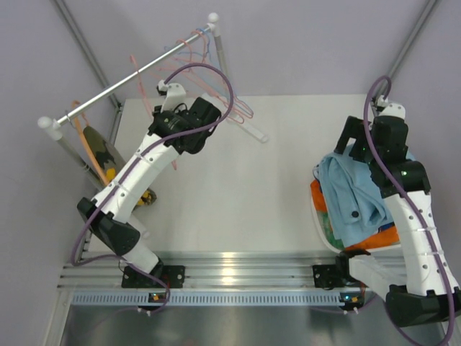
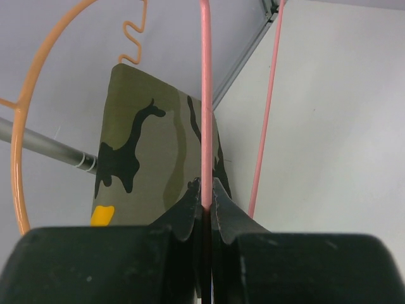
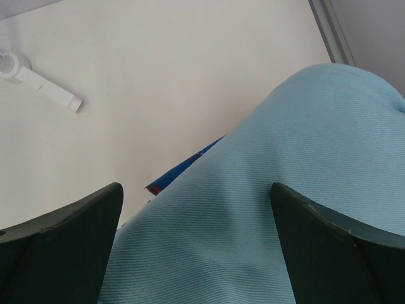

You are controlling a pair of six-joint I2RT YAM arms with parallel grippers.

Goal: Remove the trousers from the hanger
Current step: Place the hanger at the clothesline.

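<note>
Pinching the thin pink hanger [image 2: 205, 95], the left claw [image 2: 205, 190] is closed tight on the wire, which runs straight up from between its two jaws. This hanger looks bare; I see no cloth on it. Just beyond this claw and a little to its left hang the camouflage trousers [image 2: 145, 152], olive with dark patches and one yellow spot. They are on an orange hanger [image 2: 19, 158] whose wire loops over the grey rail [image 2: 44, 147].

The right claw [image 3: 196, 196] is spread wide and holds nothing. Directly under it, filling the space between its jaws, lie the light blue trousers [image 3: 285, 158]. I cannot tell if the claw touches the cloth or only hovers just above it. In the top view these trousers are the top of a pile in a white tub [image 1: 315, 213], with the orange trousers [image 1: 385, 236] showing below them. A small green edge and a blue edge also look out from the pile, but they are too hidden to name with certainty.

In my judgement the task is mostly done. Several pairs are already off and collected under the right claw. As far as I can see, only the camouflage pair is left on a hanger, and the other hangers on the rail seem to be bare wire. The left claw probably must let go of the pink hanger before it can take that last pair.
</note>
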